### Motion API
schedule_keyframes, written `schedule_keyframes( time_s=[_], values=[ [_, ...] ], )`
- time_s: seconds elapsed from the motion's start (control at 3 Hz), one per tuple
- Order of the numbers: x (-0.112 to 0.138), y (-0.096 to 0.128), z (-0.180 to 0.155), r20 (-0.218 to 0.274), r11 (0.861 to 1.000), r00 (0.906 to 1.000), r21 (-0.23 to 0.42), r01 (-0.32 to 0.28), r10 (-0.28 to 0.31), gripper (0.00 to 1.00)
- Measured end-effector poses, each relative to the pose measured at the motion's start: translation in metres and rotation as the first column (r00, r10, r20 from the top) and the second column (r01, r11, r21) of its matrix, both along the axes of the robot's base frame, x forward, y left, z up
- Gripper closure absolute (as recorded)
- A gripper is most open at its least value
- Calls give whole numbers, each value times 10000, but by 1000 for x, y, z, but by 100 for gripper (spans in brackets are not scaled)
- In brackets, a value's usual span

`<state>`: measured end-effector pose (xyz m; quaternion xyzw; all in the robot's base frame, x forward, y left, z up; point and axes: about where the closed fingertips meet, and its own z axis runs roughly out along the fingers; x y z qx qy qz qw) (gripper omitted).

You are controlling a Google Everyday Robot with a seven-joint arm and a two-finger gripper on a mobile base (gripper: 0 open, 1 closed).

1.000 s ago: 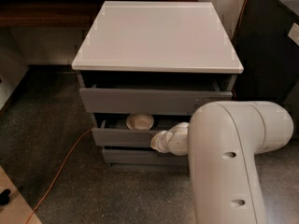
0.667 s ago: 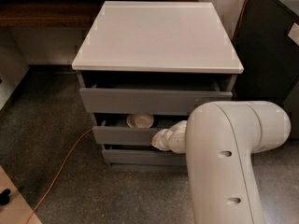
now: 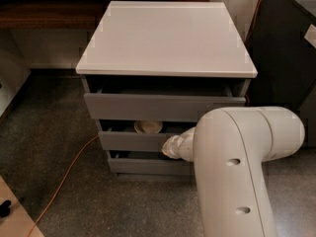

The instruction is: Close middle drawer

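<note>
Gripper (image 3: 173,145) at middle drawer (image 3: 133,141) front, R side | drawer ajar w/ bowl (image 3: 148,127) | grip state: can't tell

Cabinet (image 3: 165,38), white top over dark-grey fronts; middle drawer (image 3: 131,141), dark grey, holding cream-white bowl (image 3: 148,127); gripper (image 3: 173,145), off-white, at that drawer's front panel; arm (image 3: 237,172), plain off-white; cable (image 3: 69,174), orange; floor (image 3: 49,132), speckled grey-brown.

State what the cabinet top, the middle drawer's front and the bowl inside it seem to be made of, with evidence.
Cabinet top: likely white laminated board, smooth with a soft sheen. Middle drawer front, where the gripper sits: probably painted or laminated board, flat matte grey. Bowl: perhaps ceramic or plastic; pale, smooth, unclear.
</note>
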<state>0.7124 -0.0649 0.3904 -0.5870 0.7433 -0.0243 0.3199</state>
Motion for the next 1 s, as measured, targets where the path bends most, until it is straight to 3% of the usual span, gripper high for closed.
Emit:
schedule_keyframes(
  time_s=[0.67,1.0],
  values=[
    [-45,29,-17,-417,9963,9974,659,-559,587,0],
    [-49,31,-19,-475,9959,9969,678,-595,628,0]
  ],
)
